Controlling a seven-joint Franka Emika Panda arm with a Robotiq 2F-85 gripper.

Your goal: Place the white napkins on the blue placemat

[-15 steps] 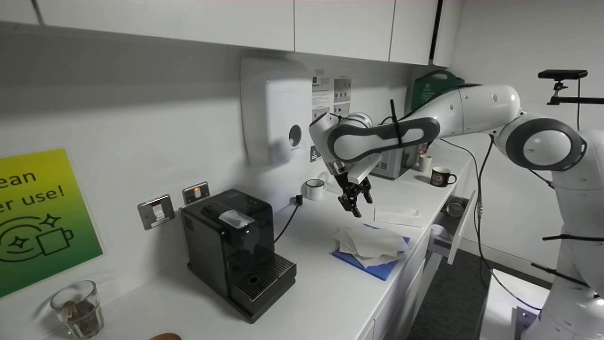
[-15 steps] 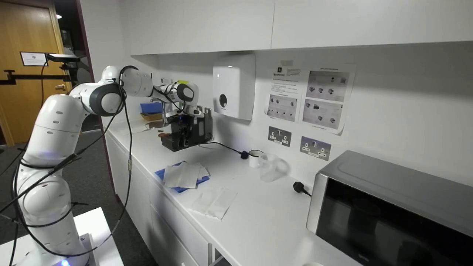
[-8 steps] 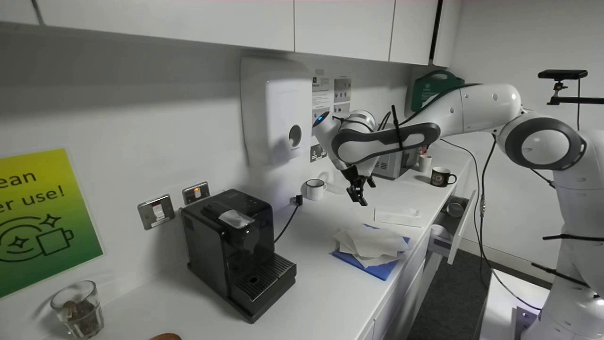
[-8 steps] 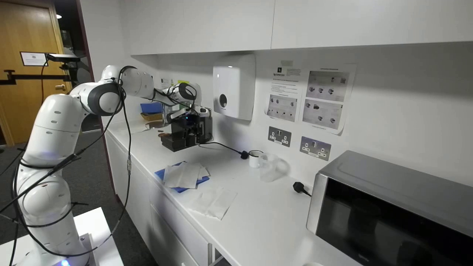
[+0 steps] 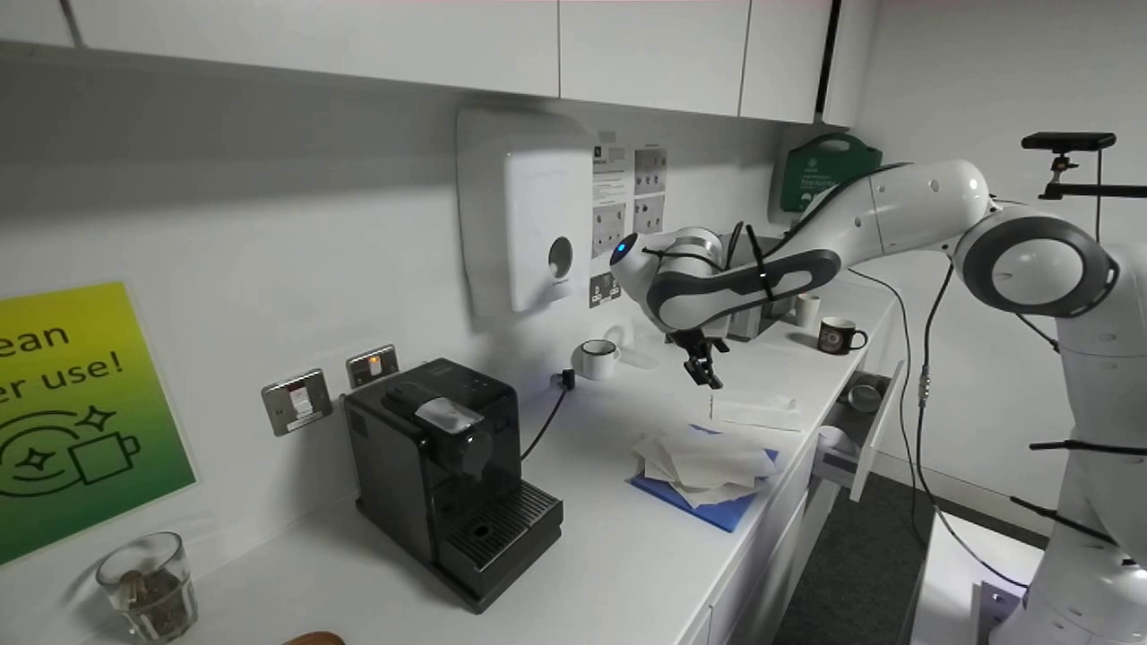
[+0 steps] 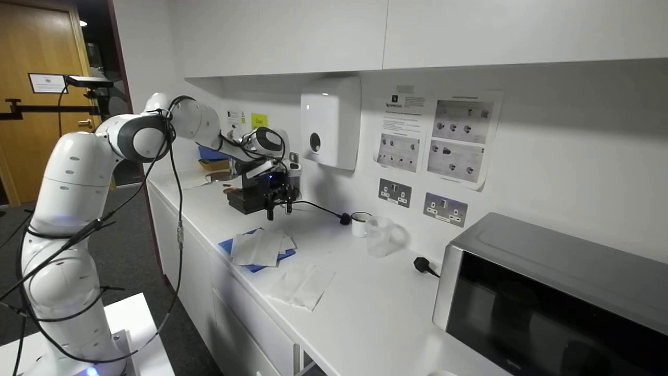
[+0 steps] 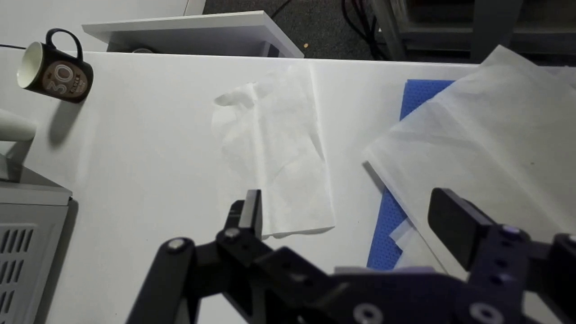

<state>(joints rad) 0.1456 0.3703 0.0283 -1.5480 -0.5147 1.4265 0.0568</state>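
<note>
Several white napkins (image 7: 499,135) lie in an uneven pile on the blue placemat (image 7: 389,229), hiding most of it; its corners show in both exterior views, as with the blue placemat (image 5: 717,512). Another white napkin (image 6: 302,286), creased and flat, lies apart from the mat on the counter, on the microwave's side. Above the counter, pointing downward, hangs my gripper (image 6: 279,213). In the wrist view the gripper (image 7: 346,198) is wide open with nothing between its fingers. Its left finger overlaps the loose napkin (image 7: 279,157) in that view, the right one the pile, without touching either.
A black coffee machine (image 5: 448,475) and a microwave (image 6: 527,292) stand on the counter. By the wall are a white mug (image 6: 360,224) and a clear plastic cup (image 6: 378,237). A dark mug (image 7: 67,76) stands near the front edge, by an open drawer (image 7: 193,31).
The arm has carried the gripper away from the coffee machine toward the microwave side, and the gripper has swung to point less steeply down. Napkins and mat lie where they were.
</note>
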